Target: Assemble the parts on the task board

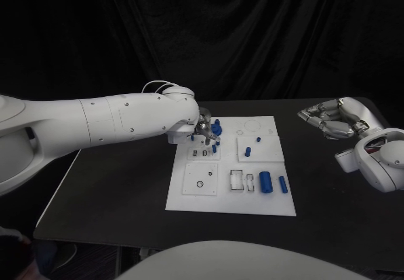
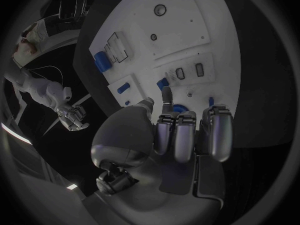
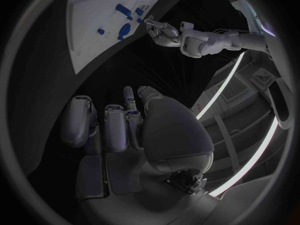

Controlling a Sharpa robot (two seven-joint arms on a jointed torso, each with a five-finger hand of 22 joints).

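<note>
The white task board (image 1: 192,195) lies mid-table. My left hand (image 1: 202,129) hovers over its far left corner, fingers curled down and empty, beside a ribbed blue part (image 2: 179,107) that stands on the board. An upright blue part (image 1: 217,125) stands right beside those fingers. Other blue parts rest on the board: a thick cylinder (image 1: 265,181), a slim one (image 1: 283,185) and a small peg (image 1: 247,151). My right hand (image 1: 333,119) hangs off the board's right side with fingers curled in and nothing in them (image 3: 125,130).
Rectangular slots (image 1: 236,181) and a round hole (image 1: 199,184) sit in the board's near half. A ring-shaped recess (image 1: 251,125) marks the far right panel. Bare black table (image 1: 110,192) surrounds the board on all sides.
</note>
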